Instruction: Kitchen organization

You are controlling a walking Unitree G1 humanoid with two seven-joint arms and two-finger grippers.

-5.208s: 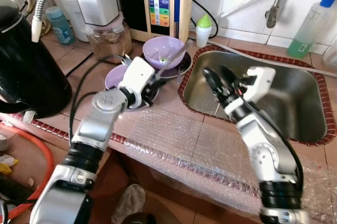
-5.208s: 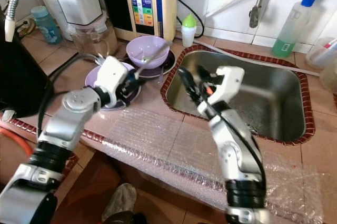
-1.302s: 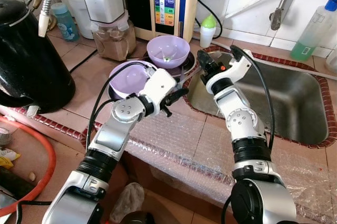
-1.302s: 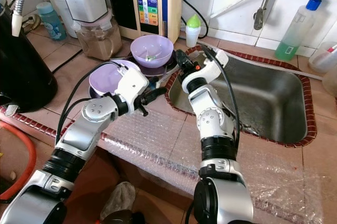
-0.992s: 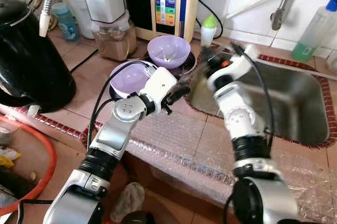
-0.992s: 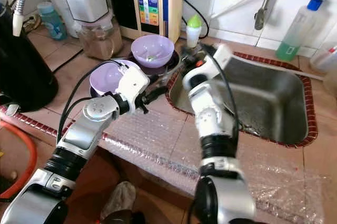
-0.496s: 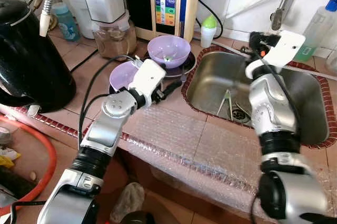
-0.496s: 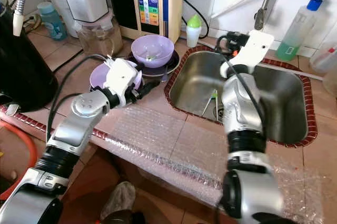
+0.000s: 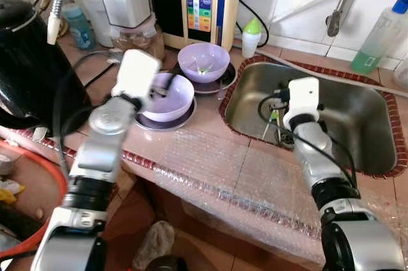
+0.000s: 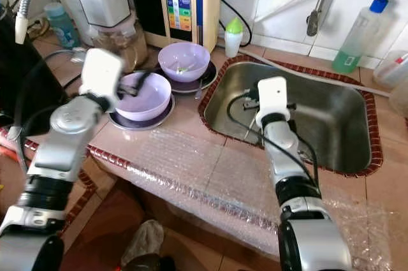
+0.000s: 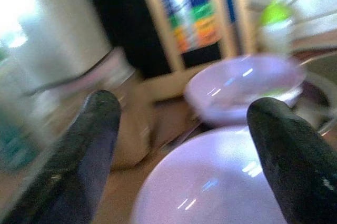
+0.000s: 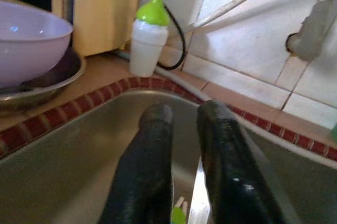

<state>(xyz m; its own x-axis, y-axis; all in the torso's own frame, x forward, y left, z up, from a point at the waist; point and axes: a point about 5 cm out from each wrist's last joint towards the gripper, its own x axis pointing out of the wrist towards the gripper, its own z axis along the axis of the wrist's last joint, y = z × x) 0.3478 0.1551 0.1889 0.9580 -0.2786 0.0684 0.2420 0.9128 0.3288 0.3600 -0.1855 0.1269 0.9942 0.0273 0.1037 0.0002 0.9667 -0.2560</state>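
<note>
- Left eye view: left pincer (image 9: 155, 90), arm blurred, raised over the near lilac plastic bowl (image 9: 171, 99) on its dark plate (image 9: 143, 120), fingers level above the bowl's rim; spread hard to judge here.
- A second lilac bowl (image 9: 203, 62) on a dark saucer just beyond that pincer, with the white-and-gold water filter unit (image 9: 205, 0) behind it.
- Right pincer (image 9: 278, 99) held above the stainless steel sink (image 9: 370, 118), pointing at the sink's back wall; a thin utensil (image 9: 273, 120) lying by the drain just below it.
- Tiled brown surface (image 9: 210, 123) in front of both pincers, its front edge covered with clear bubble wrap (image 9: 210, 162).
- Right eye view: small white bottle with green cap (image 10: 229, 35) beyond the right pincer, at the sink's corner; black kettle (image 10: 25, 86) well off to the left arm's outer side.
- Left wrist view: two black fingers (image 11: 92, 134) spread wide, released, nothing between them but the near bowl's rim below and the farther bowl ahead; picture blurred.
- Right wrist view: two black fingers (image 12: 152, 145) nearly together, a narrow gap left, gripping nothing; sink basin under them, green-capped bottle ahead past the red tiled rim (image 12: 105, 95).
</note>
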